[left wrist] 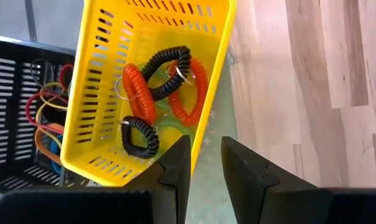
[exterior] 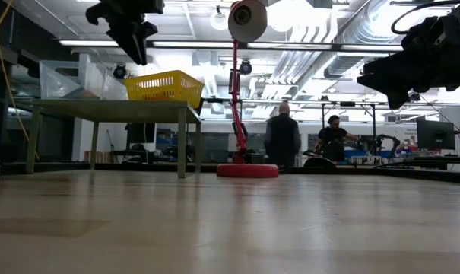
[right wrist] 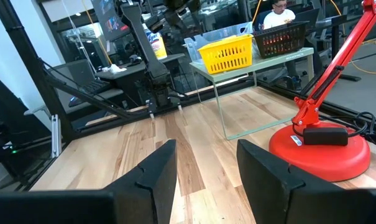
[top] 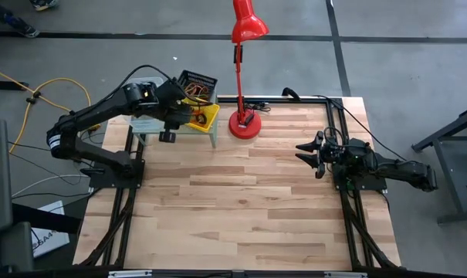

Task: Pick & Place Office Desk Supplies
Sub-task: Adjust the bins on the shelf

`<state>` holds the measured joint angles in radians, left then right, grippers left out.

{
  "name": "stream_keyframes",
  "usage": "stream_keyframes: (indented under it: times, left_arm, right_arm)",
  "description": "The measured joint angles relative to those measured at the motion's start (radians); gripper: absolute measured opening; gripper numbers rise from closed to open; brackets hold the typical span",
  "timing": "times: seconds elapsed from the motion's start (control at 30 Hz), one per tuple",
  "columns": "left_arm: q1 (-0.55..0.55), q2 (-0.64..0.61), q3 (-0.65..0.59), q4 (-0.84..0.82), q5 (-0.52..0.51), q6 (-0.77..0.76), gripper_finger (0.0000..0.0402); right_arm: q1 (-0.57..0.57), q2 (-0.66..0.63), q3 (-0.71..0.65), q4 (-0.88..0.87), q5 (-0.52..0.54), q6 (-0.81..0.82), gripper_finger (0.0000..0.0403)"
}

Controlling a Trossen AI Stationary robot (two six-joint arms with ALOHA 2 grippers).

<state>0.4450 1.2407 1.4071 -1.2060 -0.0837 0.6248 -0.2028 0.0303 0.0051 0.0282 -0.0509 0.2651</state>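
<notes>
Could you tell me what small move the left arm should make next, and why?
Probably lower the left gripper straight down toward the yellow bin on the green rack. Its fingers are open and empty above the bin's rim, and the coiled loops inside lie within apparent reach. The right gripper waits open.

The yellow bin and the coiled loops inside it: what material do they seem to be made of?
The yellow bin looks like moulded plastic with a smooth, slightly glossy finish: its walls have even rows of slots. The coiled loops, orange and black, look like springy plastic cord wound in tight spirals, probably flexible. Small rings on them appear metallic, though that is hard to confirm.
</notes>
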Motion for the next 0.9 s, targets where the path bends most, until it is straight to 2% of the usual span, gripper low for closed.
stream_keyframes:
  times: [0.3, 0.9]
  left_arm:
    - [0.064, 0.029, 0.0, -0.051, 0.0, -0.001, 0.0084]
    - [0.104, 0.107, 0.0, -0.052, -0.004, 0.009, 0.0084]
  right_arm:
    - [0.0, 0.0, 0.0, 0.0, 0.0, 0.0, 0.0155]
    - [0.0, 0.0, 0.0, 0.001, 0.0, 0.0, 0.0155]
